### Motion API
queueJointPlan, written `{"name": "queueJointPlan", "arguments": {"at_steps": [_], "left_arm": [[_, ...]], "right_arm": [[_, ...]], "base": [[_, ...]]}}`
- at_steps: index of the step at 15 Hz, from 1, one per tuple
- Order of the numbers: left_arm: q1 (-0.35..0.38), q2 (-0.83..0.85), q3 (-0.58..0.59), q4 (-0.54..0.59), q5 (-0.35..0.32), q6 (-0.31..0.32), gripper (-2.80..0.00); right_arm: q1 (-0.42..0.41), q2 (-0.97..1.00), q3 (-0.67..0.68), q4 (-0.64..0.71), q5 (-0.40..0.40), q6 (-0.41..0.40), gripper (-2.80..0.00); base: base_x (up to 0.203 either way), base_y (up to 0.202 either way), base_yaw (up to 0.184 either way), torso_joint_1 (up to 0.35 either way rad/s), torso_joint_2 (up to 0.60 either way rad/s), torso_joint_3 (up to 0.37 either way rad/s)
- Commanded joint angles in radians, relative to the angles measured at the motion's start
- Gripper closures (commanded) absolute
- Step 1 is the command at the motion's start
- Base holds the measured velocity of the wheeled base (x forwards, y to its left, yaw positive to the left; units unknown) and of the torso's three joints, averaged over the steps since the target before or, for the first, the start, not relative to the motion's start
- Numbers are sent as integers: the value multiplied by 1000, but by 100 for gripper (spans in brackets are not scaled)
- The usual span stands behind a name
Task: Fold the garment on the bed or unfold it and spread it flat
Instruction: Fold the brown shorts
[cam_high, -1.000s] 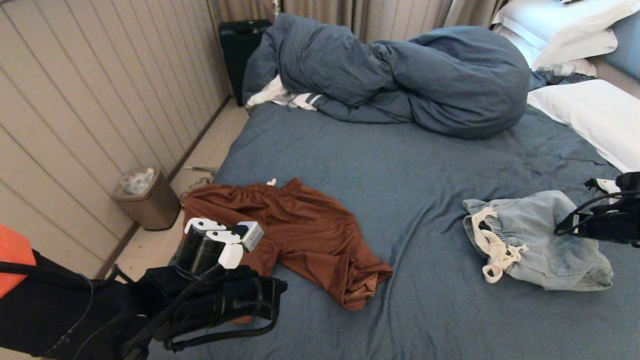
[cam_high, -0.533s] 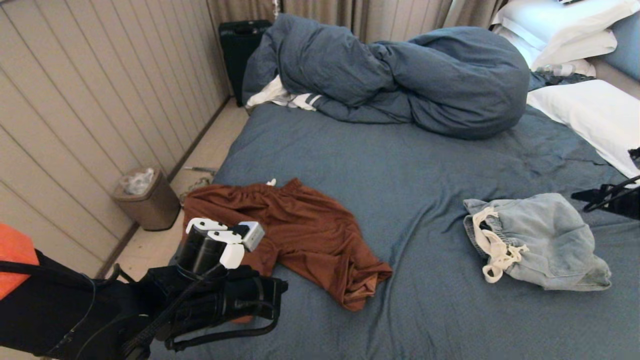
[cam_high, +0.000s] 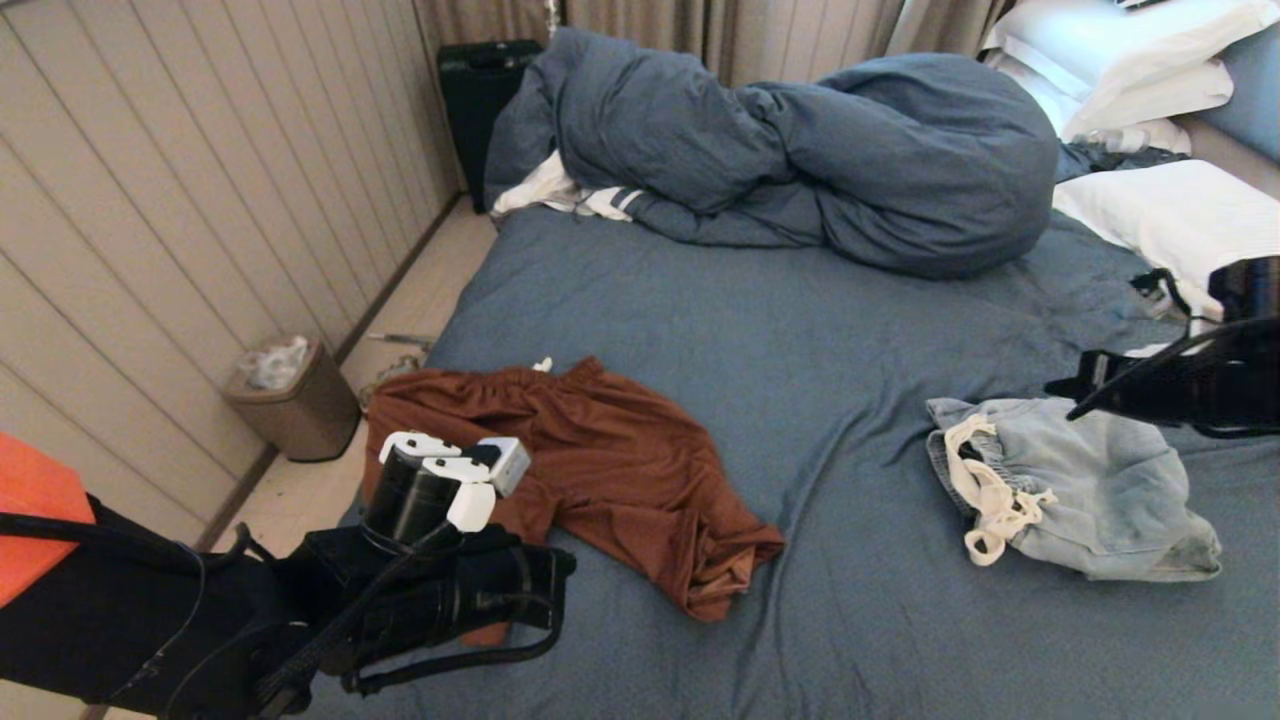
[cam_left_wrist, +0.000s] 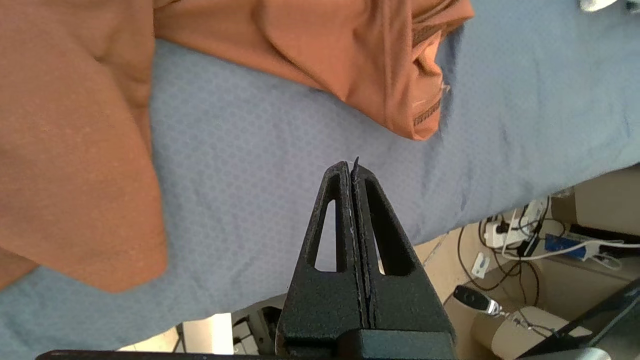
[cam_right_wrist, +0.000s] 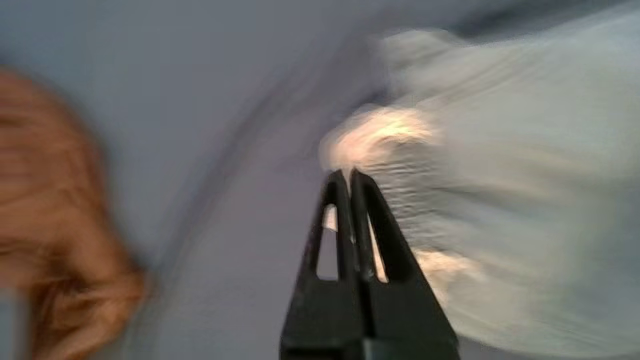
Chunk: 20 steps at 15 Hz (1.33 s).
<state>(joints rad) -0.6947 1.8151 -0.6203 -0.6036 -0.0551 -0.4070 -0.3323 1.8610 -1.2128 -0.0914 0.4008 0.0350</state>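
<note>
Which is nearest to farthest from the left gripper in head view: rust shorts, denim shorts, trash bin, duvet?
From the left gripper, shut, low at the robot's left:
1. rust shorts, right beside it on the bed
2. trash bin, on the floor, left
3. denim shorts, across on the right
4. duvet, bunched at the far end

The bed (cam_high: 780, 330) carries rust shorts (cam_high: 610, 470), denim shorts (cam_high: 1100, 500), duvet (cam_high: 800, 150), pillows (cam_high: 1180, 220).

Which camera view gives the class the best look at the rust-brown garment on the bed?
The head view: it shows most of the rust-brown garment crumpled on the bed, with one leg partly hidden behind the left arm. The left wrist view shows only parts of it, close up; the right wrist view shows a blurred brown patch.
</note>
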Motion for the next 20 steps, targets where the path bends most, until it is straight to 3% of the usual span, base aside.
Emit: {"name": "queueJointPlan", "arguments": {"at_steps": [1, 5, 8, 12, 13, 15, 20], "left_arm": [[3, 1, -10, -4, 1, -4, 0], [57, 9, -63, -3, 6, -5, 0], [147, 72, -198, 15, 5, 21, 0], [185, 282, -356, 37, 5, 81, 0], [188, 315, -395, 40, 6, 95, 0], [190, 329, -388, 39, 6, 99, 0], [190, 281, -247, -49, 6, 100, 0]], "right_arm": [[182, 0, -7, 10, -20, 45, 0], [426, 113, -195, 76, -194, 76, 0], [572, 197, -236, 122, -286, 88, 0], [731, 317, -238, 125, -332, 88, 0], [756, 344, -241, 126, -331, 91, -280], [794, 385, -238, 127, -330, 96, -280], [868, 399, -198, 127, -330, 109, -280]], "base": [[0, 0, 0, 0, 0, 0], [0, 0, 0, 0, 0, 0], [0, 0, 0, 0, 0, 0], [0, 0, 0, 0, 0, 0], [0, 0, 0, 0, 0, 0], [0, 0, 0, 0, 0, 0], [0, 0, 0, 0, 0, 0]]}}
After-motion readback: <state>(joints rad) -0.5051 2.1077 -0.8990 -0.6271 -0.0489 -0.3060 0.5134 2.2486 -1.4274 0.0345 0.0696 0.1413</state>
